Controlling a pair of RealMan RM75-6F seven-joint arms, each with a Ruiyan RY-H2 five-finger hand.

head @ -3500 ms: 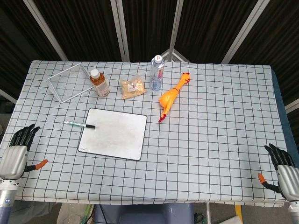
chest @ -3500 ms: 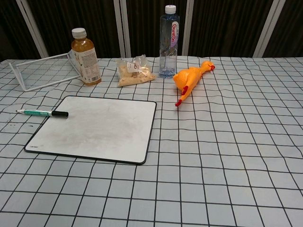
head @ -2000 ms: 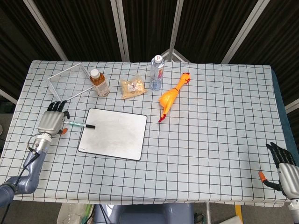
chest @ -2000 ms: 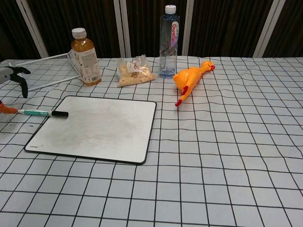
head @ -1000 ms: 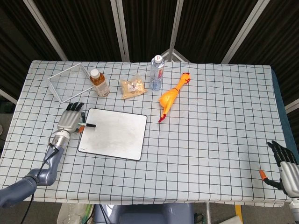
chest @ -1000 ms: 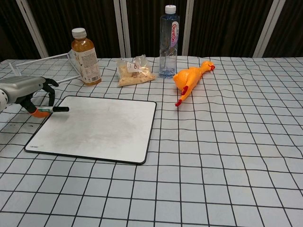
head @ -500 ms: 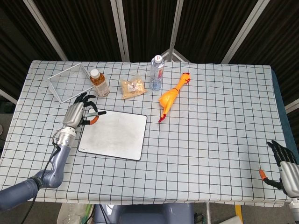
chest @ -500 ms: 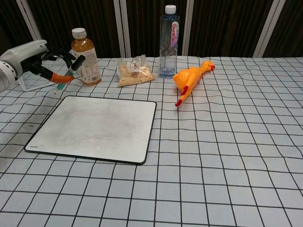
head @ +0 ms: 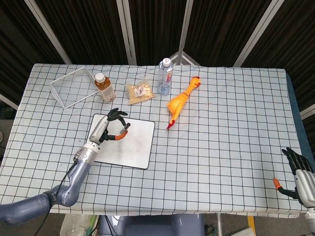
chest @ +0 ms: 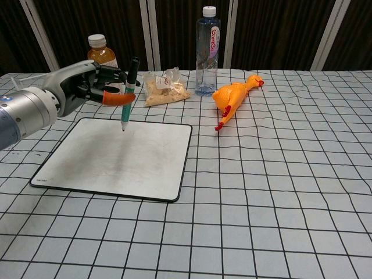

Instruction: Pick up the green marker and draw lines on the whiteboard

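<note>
My left hand (chest: pixel 78 86) holds the green marker (chest: pixel 128 96) nearly upright, black cap up, pinched between its orange-tipped thumb and its fingers. The marker's tip points down over the far left part of the whiteboard (chest: pixel 133 160) and is still several centimetres above the surface. In the head view the left hand (head: pixel 105 129) hangs over the whiteboard's (head: pixel 135 145) upper left area. My right hand (head: pixel 298 176) rests at the table's near right corner, fingers apart, holding nothing.
Behind the board stand a tea bottle (chest: pixel 103 70), a snack bag (chest: pixel 165 87) and a water bottle (chest: pixel 207 52). A rubber chicken (chest: pixel 232 96) lies to the board's right. A white wire rack (head: pixel 71 87) sits at the far left.
The left hand came in from the table's left edge, took the marker off the cloth beside the board, lifted it and carried it rightward over the board, turning it upright. The right hand stayed put.
</note>
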